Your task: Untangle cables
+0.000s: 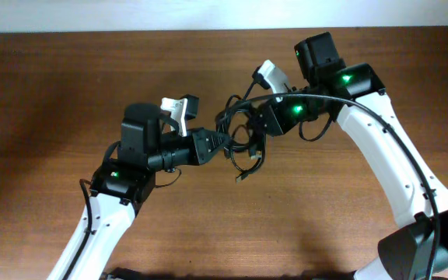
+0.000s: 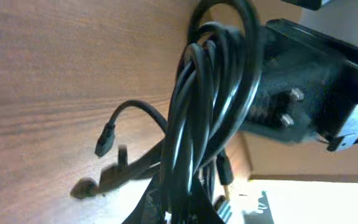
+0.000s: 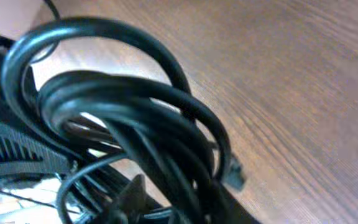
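The cables [image 1: 240,138] are a tangled bundle of thin black loops hanging between my two grippers above the middle of the wooden table [image 1: 53,93]. My left gripper [image 1: 222,145] reaches in from the left and is shut on the bundle; in the left wrist view the cables [image 2: 197,106] rise from between its jaws [image 2: 180,213]. My right gripper [image 1: 260,122] meets the bundle from the right. In the right wrist view the cables [image 3: 123,106] run through that gripper [image 3: 179,205], with a gap beside one finger [image 3: 133,191]. A loose plug end [image 1: 243,176] dangles below.
Small plug ends hang off the loops, a black plug [image 2: 105,139], a gold-tipped plug [image 2: 225,175] and a dark plug [image 3: 234,177]. The right arm's own thicker black cable [image 1: 395,136] arcs over its white link. Bare wood lies on every side of the bundle.
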Robot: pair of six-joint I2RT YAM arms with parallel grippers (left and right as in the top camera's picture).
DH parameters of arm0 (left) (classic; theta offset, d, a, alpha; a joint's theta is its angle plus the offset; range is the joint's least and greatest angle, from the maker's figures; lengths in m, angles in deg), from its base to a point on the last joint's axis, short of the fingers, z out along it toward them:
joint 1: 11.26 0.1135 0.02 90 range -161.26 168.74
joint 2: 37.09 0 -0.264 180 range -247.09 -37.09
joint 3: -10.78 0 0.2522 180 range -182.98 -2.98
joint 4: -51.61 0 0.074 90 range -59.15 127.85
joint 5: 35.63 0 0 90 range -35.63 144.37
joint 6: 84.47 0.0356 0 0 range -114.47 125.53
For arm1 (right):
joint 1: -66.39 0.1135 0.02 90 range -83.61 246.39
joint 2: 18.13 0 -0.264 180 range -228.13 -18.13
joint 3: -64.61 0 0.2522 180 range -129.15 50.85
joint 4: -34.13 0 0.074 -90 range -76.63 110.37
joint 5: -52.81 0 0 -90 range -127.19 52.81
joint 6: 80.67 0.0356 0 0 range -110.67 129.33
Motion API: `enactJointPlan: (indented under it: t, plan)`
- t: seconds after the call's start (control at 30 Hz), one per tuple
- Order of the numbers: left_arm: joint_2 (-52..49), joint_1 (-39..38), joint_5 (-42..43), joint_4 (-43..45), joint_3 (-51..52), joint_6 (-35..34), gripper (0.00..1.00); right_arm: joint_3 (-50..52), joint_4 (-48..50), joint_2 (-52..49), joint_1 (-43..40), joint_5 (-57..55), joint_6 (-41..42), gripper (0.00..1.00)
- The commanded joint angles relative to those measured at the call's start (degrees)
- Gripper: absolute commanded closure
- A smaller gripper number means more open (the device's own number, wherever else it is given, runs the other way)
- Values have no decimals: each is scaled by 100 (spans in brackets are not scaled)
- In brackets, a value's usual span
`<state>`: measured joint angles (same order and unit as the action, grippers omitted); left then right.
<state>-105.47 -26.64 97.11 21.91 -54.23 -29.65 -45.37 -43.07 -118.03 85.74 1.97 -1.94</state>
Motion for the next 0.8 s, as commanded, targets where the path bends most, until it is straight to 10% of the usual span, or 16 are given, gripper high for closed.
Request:
enactJointPlan:
  t: [0.0,0.17,0.4,0.77]
  plan:
    - [-13,-22,-83,20,-109,1290,100,-205,24,284,76,33,-33,48]
    - [-11,-11,-144,-319,-109,1797,100,-529,-24,601,79,-560,-55,43]
    - [-13,282,2653,-361,-109,3989,100,-531,-756,1510,90,-986,-1414,45]
    - [-13,275,3467,-256,-109,4518,100,-531,-1759,2041,90,-358,-2577,60]
